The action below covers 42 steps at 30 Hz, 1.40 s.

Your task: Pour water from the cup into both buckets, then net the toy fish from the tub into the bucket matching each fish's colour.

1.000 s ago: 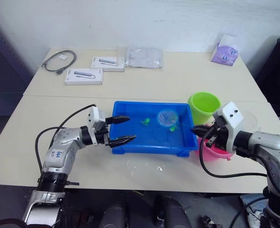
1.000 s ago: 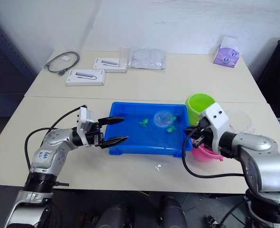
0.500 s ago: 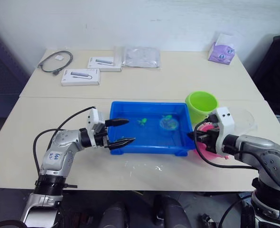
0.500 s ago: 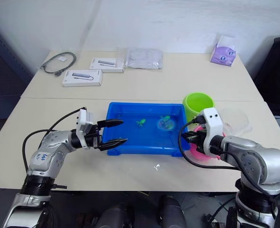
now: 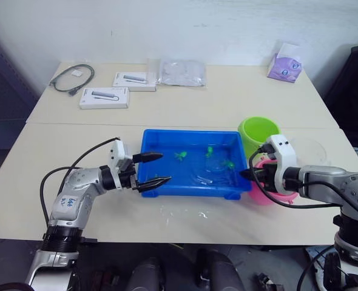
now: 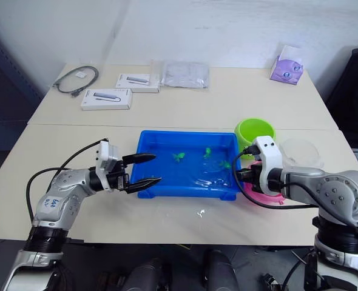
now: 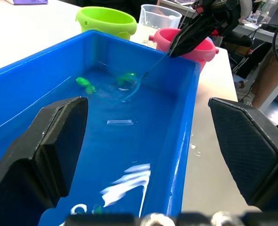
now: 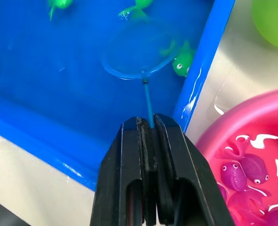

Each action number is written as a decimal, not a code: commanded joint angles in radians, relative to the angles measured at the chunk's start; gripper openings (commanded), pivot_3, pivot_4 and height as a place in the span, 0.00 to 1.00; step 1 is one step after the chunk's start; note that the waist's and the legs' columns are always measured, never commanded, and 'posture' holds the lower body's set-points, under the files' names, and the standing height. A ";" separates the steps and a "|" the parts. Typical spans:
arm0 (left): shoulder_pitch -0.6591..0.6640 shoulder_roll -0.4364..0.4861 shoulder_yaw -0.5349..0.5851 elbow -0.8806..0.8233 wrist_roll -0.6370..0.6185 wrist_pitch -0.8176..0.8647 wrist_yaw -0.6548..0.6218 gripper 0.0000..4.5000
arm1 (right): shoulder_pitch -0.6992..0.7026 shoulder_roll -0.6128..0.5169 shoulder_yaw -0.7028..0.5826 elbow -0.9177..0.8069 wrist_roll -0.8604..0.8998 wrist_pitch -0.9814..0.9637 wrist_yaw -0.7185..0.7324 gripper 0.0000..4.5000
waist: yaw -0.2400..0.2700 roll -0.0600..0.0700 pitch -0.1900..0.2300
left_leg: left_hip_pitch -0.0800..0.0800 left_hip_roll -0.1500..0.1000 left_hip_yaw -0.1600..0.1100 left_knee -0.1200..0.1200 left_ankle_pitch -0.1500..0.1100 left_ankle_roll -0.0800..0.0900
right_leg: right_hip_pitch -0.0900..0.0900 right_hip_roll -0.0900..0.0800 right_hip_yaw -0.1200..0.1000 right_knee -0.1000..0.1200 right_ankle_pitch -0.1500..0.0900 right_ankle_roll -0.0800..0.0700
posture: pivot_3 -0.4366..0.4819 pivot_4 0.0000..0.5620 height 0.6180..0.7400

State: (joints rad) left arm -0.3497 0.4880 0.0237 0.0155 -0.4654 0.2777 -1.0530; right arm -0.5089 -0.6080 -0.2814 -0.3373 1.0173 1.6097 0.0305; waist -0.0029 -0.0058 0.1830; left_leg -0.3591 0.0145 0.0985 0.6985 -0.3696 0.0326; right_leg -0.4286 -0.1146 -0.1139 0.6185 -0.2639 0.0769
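Note:
The blue tub (image 5: pixel 191 131) holds water and several green toy fish (image 5: pixel 180 156). My right gripper (image 5: pixel 252 174) hovers at the tub's right end, over the pink bucket's (image 5: pixel 270 196) near rim, shut on the net's thin handle. The net's light blue hoop (image 8: pixel 139 59) lies low in the water, with a green fish (image 8: pixel 182 64) just beside its rim. Pink fish (image 8: pixel 253 167) lie in the pink bucket. The lime green bucket (image 5: pixel 259 131) stands behind it, and the clear cup (image 5: pixel 314 151) to its right. My left gripper (image 5: pixel 165 168) is open at the tub's left wall, holding nothing.
Small splashes of water (image 5: pixel 185 212) lie on the table in front of the tub. On the far table are two white boxes (image 5: pixel 104 97), a coiled cable (image 5: pixel 74 77), a clear plastic bag (image 5: pixel 182 72) and a purple tissue box (image 5: pixel 286 63).
The net's hoop has dropped from above the tub into the water near the tub's right end, and my right wrist has settled lower. The left gripper has barely moved.

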 commanded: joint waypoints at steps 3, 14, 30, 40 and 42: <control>0.000 0.010 0.022 -0.036 -0.017 -0.002 0.009 0.98 | -0.076 0.076 -0.004 0.011 -0.013 0.005 -0.076 0.00 | -0.001 0.000 0.000 | 0.000 0.000 0.000 0.000 0.000 0.000 | 0.000 0.000 0.000 0.000 0.000 0.000 | 0.48 0.27 1.00; 0.007 0.042 0.044 -0.031 -0.020 -0.003 0.003 0.98 | -0.088 0.189 -0.028 -0.004 -0.116 0.005 -0.064 0.00 | 0.000 0.000 0.000 | -0.008 0.000 -0.002 0.001 0.000 0.001 | -0.006 0.000 -0.003 -0.001 0.000 0.000 | 0.48 0.27 1.00; 0.009 0.044 0.049 -0.033 -0.017 -0.009 -0.002 0.98 | -0.082 0.176 -0.051 0.001 -0.065 -0.040 -0.119 0.00 | -0.003 0.000 0.000 | -0.011 0.000 -0.001 0.000 0.001 0.001 | -0.009 0.001 -0.003 0.000 0.000 0.000 | 0.48 0.27 1.00; 0.010 0.048 0.052 -0.036 -0.017 -0.007 -0.001 0.98 | -0.077 0.213 -0.058 -0.047 -0.074 -0.088 -0.032 0.00 | -0.001 0.000 0.000 | -0.011 0.000 0.000 0.000 0.001 0.000 | -0.011 0.002 -0.002 0.000 0.000 0.000 | 0.48 0.27 1.00; 0.013 0.050 0.053 -0.039 -0.017 -0.005 -0.001 0.98 | -0.067 0.216 -0.062 -0.055 -0.075 -0.098 -0.016 0.00 | -0.001 0.000 0.000 | -0.011 0.000 0.000 0.000 0.001 0.000 | -0.011 0.002 -0.002 0.000 0.000 0.000 | 0.48 0.27 1.00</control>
State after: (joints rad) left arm -0.3421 0.5254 0.0584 0.0119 -0.4669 0.2815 -1.0494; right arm -0.5752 -0.3900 -0.3160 -0.3488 0.9406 1.5441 -0.0051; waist -0.0042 -0.0054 0.1829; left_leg -0.3705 0.0144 0.0982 0.6986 -0.3689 0.0330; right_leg -0.4392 -0.1131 -0.1159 0.6184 -0.2637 0.0773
